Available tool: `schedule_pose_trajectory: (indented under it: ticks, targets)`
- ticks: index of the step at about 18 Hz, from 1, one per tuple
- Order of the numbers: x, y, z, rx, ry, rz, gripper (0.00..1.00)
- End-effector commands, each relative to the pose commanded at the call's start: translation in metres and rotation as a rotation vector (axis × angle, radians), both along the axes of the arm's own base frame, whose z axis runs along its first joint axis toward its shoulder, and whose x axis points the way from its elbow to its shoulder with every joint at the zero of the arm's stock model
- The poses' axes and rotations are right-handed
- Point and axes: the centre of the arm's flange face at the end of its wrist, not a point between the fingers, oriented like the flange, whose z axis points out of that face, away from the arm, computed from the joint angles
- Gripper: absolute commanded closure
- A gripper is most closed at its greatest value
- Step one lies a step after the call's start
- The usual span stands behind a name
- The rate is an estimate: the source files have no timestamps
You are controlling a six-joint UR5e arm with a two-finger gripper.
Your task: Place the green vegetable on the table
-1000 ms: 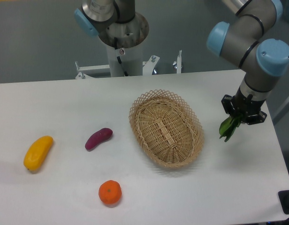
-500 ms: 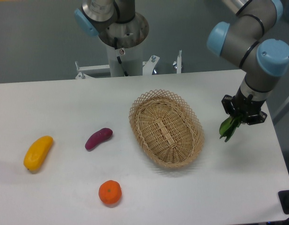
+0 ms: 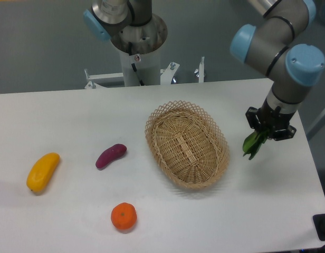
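Across the white worktop (image 3: 73,110), the wicker basket (image 3: 187,143) sits near centre, with a yellow fruit (image 3: 42,171) at nine o'clock, a purple sweet potato (image 3: 111,155) nearer the basket, and an orange (image 3: 123,216) at seven o'clock. At three o'clock the claw (image 3: 269,128) is clenched on the green vegetable (image 3: 252,144), which dangles just beside the basket; whether its tip touches is unclear. By my reading, carrying it left, lowering and letting go remain.
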Motion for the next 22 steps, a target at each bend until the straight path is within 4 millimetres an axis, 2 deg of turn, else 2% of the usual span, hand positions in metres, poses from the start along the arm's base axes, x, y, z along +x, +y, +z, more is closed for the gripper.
schedule_pose_trajectory:
  ticks: [3, 6, 9, 16, 20, 22]
  targets:
    - [0.045, 0.024, 0.009, 0.018, -0.008, -0.025, 0.94]
    - [0.102, 0.055, 0.017, 0.054, -0.028, -0.05, 0.94]
    - [0.158, 0.087, 0.016, 0.053, -0.044, -0.116, 0.94]
    - [0.287, 0.118, -0.025, 0.009, -0.107, -0.316, 0.92]
    - [0.349, 0.13, -0.033, -0.013, -0.126, -0.373, 0.92]
    - [0.374, 0.127, -0.047, -0.037, -0.148, -0.398, 0.9]
